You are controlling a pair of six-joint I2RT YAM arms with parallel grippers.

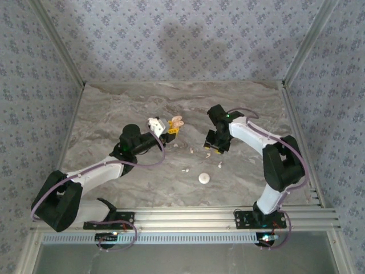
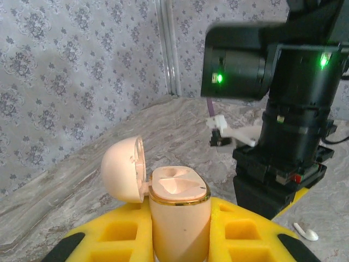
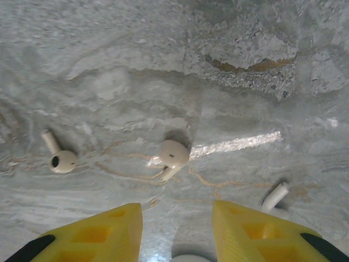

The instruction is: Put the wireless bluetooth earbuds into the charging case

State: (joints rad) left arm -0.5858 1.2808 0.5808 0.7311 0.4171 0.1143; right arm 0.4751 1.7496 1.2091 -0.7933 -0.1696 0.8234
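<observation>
My left gripper [image 2: 180, 240] is shut on the charging case [image 2: 180, 215], a cream body with a gold rim. It is held upright, its lid [image 2: 124, 169] swung open to the left and both sockets bare. From above, the case [image 1: 175, 122] sits mid-table in the left gripper [image 1: 166, 130]. My right gripper [image 3: 177, 232] hovers over the table with its yellow fingers [image 3: 109, 232] apart. One white earbud [image 3: 173, 154] lies just ahead of the gap. Others lie to the left [image 3: 60, 158] and to the right [image 3: 274, 195]. A white rounded edge [image 3: 188, 258] peeks between the fingers at the bottom.
The marble table [image 1: 114, 114] carries scattered earbuds [image 1: 185, 170] and a round white disc [image 1: 204, 178] near the front. The right arm's black wrist [image 2: 289, 120] stands close to the case on its right. Patterned walls enclose the table.
</observation>
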